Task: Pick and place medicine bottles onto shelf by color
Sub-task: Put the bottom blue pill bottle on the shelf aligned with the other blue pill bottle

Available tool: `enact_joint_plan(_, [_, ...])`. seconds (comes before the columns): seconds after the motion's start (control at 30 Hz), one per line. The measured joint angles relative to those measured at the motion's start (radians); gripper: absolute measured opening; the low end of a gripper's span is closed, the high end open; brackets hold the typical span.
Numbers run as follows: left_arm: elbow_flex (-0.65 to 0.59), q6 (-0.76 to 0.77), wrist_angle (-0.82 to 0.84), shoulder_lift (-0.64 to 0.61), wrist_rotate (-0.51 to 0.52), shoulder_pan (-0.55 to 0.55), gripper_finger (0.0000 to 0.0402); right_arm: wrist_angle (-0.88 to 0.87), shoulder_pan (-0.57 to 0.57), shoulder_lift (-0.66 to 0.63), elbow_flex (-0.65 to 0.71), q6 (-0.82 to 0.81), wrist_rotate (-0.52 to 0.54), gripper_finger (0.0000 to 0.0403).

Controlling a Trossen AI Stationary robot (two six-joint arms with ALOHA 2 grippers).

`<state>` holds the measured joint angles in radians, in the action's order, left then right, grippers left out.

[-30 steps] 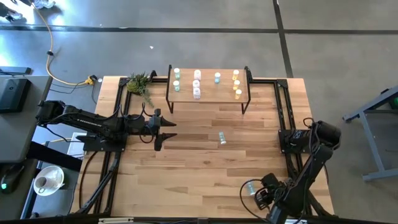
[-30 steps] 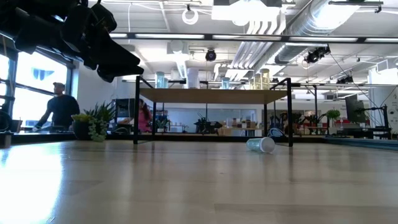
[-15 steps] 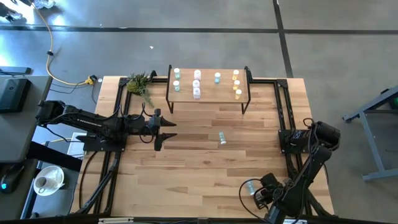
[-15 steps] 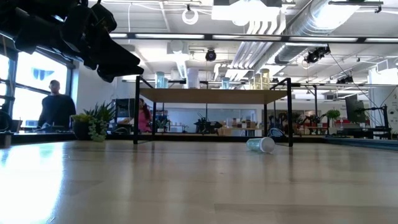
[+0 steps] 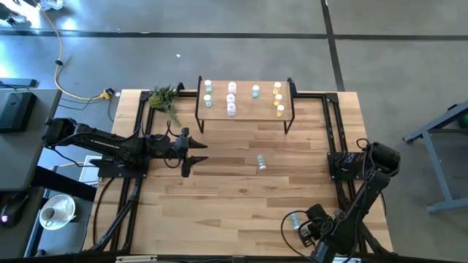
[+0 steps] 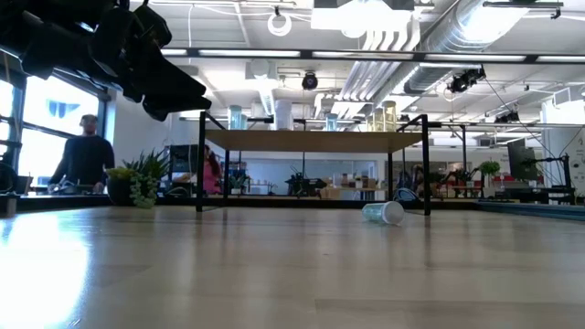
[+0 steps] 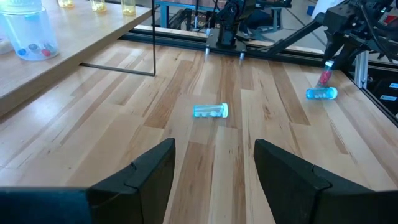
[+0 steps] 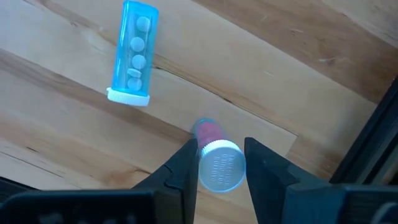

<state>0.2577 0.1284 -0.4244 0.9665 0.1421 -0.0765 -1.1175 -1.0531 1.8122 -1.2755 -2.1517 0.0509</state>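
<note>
At twelve o'clock on the table, nine medicine bottles [image 5: 231, 98] stand on the shelf [image 5: 245, 115], grouped by colour. From its nine o'clock end to its three o'clock end I count two teal, three pinkish-white, one light blue and three yellow. I judge the sorting to be about three quarters done.

Three bottles are not yet up there. One light blue bottle [image 5: 261, 161] lies on its side near the middle of the table, well apart from both of my arms. A second blue bottle [image 8: 132, 59] lies flat at about five o'clock, just beside my right pincer. The third is a pink bottle [image 8: 219, 167], standing upright with its white cap towards my wrist camera.

My right pincer [image 8: 219, 149] sits around that pink bottle with a finger pressed to each side of the cap, so I take it as gripped. It belongs with the pinkish-white group near the middle of the shelf, a long carry from five o'clock to twelve.

My left pincer [image 7: 214, 149] hovers at nine o'clock, fingers spread wide and holding nothing. It faces the blue bottle in the middle, which looks like its likely next pick. The blue group has only one bottle so far.
</note>
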Motion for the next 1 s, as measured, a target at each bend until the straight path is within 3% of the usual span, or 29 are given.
enact_joint_plan(0.5, [0.0,0.0,0.0,0.0,0.0,0.0,0.0209,-0.052,0.033,-0.001,-0.08,0.114,0.037,0.0095])
enact_joint_plan(1.0, [0.0,0.055,0.0,0.0,-0.056,0.0,0.0209,-0.071,0.265,-0.001,-0.165,0.615,0.082,0.0095])
